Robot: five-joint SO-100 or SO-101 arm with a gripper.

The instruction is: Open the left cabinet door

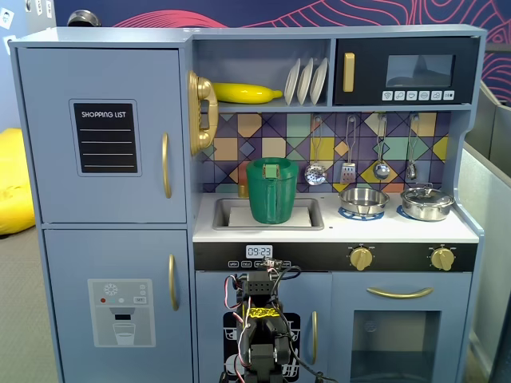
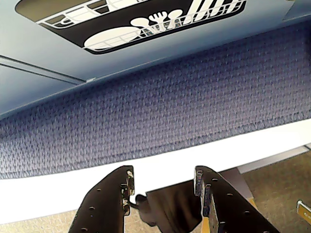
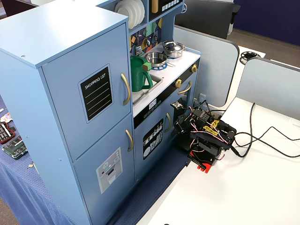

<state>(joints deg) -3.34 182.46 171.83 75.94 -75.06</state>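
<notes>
Arm folded low below the sink (image 1: 267,214) — gripper (image 2: 163,180) part-open, empty. Door (image 1: 102,134) shut; next, reach up-left to handle (image 1: 166,165).

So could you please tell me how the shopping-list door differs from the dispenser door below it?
The shopping-list door carries a black chalkboard panel; the dispenser door carries a pale ice-and-water graphic. The shopping-list door sits on top, the dispenser door beneath it. Both are blue-grey, shut, and have a curved gold handle on the right edge in both fixed views.
</notes>
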